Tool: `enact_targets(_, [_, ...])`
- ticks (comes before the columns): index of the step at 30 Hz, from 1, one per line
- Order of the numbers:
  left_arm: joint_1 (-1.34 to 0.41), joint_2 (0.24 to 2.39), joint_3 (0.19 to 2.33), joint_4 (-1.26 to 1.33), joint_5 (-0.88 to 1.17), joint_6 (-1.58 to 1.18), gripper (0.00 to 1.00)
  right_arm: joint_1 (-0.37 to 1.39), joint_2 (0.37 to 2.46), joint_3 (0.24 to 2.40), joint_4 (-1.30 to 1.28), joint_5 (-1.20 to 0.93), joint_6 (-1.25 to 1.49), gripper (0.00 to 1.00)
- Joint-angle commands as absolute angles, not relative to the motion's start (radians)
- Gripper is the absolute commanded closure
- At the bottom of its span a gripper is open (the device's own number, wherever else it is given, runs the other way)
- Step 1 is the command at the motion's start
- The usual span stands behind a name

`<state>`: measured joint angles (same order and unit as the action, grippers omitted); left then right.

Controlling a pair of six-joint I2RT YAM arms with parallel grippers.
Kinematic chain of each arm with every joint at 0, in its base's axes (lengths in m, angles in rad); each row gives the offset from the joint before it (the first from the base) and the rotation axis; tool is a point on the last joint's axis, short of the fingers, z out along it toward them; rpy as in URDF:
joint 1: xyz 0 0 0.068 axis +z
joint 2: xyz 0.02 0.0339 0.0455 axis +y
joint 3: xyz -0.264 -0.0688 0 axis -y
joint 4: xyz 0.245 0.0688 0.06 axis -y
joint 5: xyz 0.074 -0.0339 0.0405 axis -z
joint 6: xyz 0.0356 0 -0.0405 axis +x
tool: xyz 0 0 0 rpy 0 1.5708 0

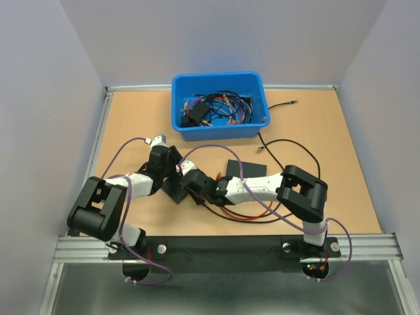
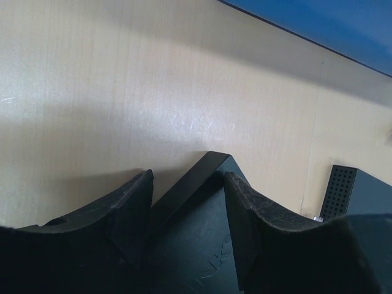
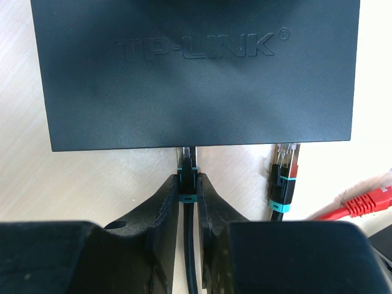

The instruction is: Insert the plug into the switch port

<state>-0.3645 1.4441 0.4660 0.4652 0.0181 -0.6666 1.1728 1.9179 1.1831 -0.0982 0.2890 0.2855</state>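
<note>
From the right wrist camera I see my right gripper (image 3: 187, 181) clamped on a black plug (image 3: 187, 176) with a teal band, its cable running back between the fingers. The plug's clear tip meets the near edge of the switch (image 3: 196, 73), but I cannot tell whether it sits in a port, since that face is hidden under the top. A second black plug (image 3: 282, 184) lies loose on the table (image 3: 92, 177) just right of it, its tip also at the switch edge. A red plug (image 3: 364, 204) lies on the table farther right, apart from the switch and from both grippers, with its red cable (image 3: 327, 214) trailing towards me. On the left wrist camera my left gripper (image 2: 188, 177) has its fingers apart, one on each side of a switch corner; I cannot tell whether they press on it. A perforated black box (image 2: 343, 187) sits nearby. The blue bin (image 1: 216, 129) holds tangled cables.
</note>
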Motion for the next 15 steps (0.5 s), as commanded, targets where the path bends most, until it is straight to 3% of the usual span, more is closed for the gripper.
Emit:
enact_targets(1, [-0.393,1.477,0.426,0.333,0.121,-0.706,0.41,1.164,1.878,1.266,0.098,0.39,0.278,1.0])
enact_targets(15, [-0.396,1.485,0.43,0.331,0.121,-0.706,0.42,1.163,1.908,1.342,0.104,0.399,0.249,1.0])
